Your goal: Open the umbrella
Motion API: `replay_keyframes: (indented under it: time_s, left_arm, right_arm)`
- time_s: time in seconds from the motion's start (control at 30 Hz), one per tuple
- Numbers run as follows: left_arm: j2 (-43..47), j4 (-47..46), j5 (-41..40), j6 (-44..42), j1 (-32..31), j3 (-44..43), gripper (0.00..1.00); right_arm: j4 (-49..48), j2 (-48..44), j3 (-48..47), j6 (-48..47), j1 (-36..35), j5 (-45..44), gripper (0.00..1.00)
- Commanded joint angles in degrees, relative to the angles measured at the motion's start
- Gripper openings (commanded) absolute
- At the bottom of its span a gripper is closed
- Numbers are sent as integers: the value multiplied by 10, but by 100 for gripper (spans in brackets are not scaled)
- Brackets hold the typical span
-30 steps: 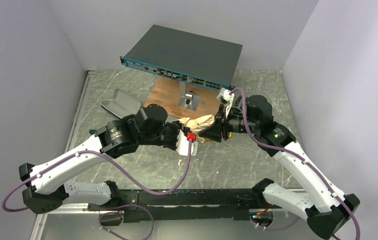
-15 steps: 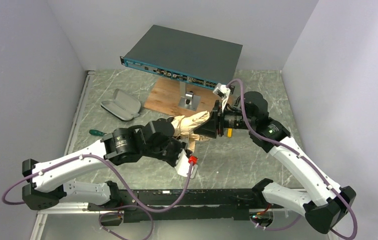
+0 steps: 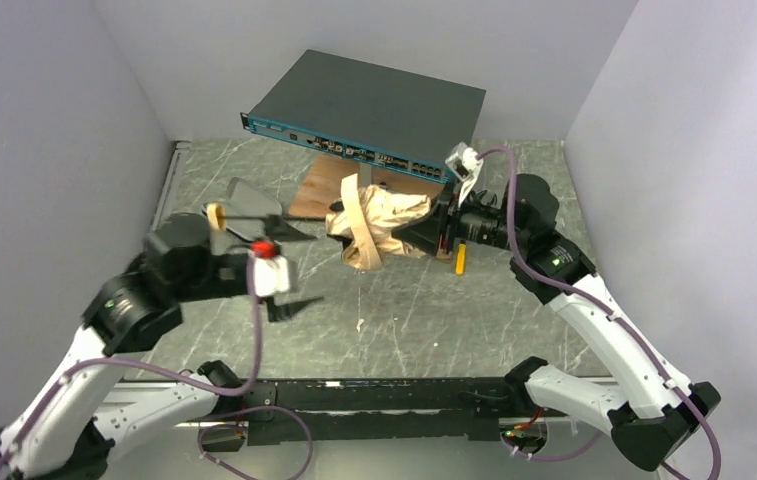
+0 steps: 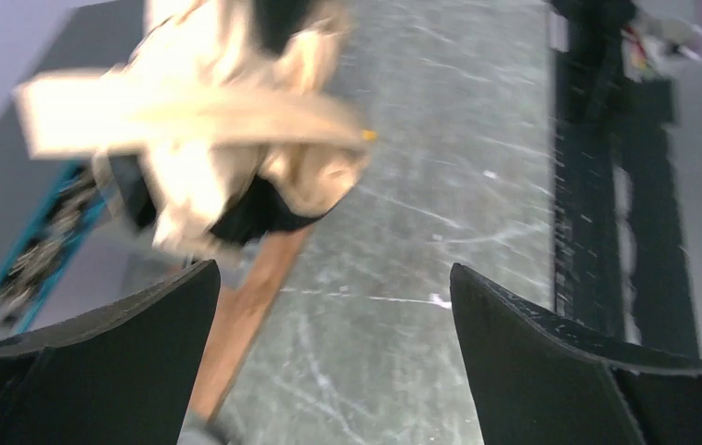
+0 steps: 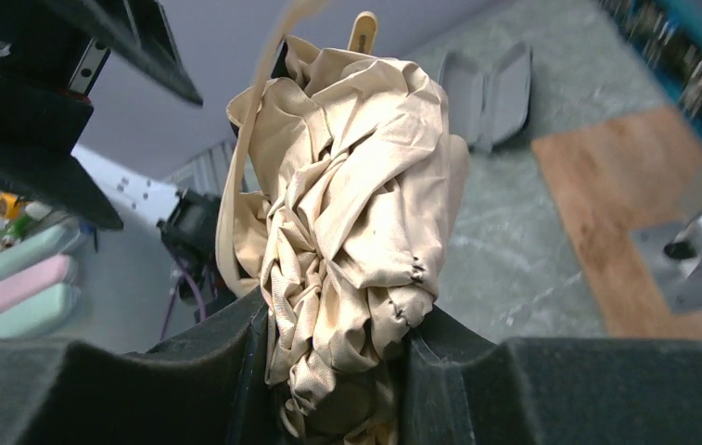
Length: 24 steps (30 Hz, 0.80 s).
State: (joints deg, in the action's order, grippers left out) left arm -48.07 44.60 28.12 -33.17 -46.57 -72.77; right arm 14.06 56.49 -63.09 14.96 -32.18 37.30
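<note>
Tan canopy of the umbrella (image 3: 379, 220) is bunched btwn the fingers of the right gripper (image 5: 333, 348), held in the air over the far middle of the table (image 3: 434, 310), by the wooden board (image 3: 312, 192). Meanwhile the left gripper (image 3: 292, 268) gapes wide, empty (strap (image 3: 354, 225) hangs loose). Risk: fabric-only grip may slip, or ribs snag the switch box (image 3: 374, 105) when spreading.
</note>
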Motion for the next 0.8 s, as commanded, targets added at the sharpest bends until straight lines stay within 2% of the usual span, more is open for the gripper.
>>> replay_keyframes:
  time_s: [0.0,0.13,0.23,0.37,0.5,0.57,0.7,0.77]
  left_arm:
    - [15,-33,93,105,156,-55,100]
    - [43,-69,148,188,321,-96,100]
    - [88,-122,146,290,414,-50,100]
    - [121,-237,177,516,531,10,100]
    - [98,-377,188,759,661,25,100]
    - [78,-427,179,835,700,15,100]
    - [55,-460,135,910,725,-11,100]
    - [52,-439,108,940,736,-15,100]
  right_arm:
    - [-154,8,-85,13,0,-23,0]
    - [-238,40,-124,39,-4,-46,0]
    - [-311,66,-136,45,-12,-83,0]
    - [-380,109,-150,45,-52,-152,0]
    - [-431,141,-148,-6,-119,-224,0]
    - [-453,151,-145,-27,-147,-255,0]
    - [-488,169,-143,-52,-180,-288,0]
    - [-504,176,-143,-60,-194,-293,0]
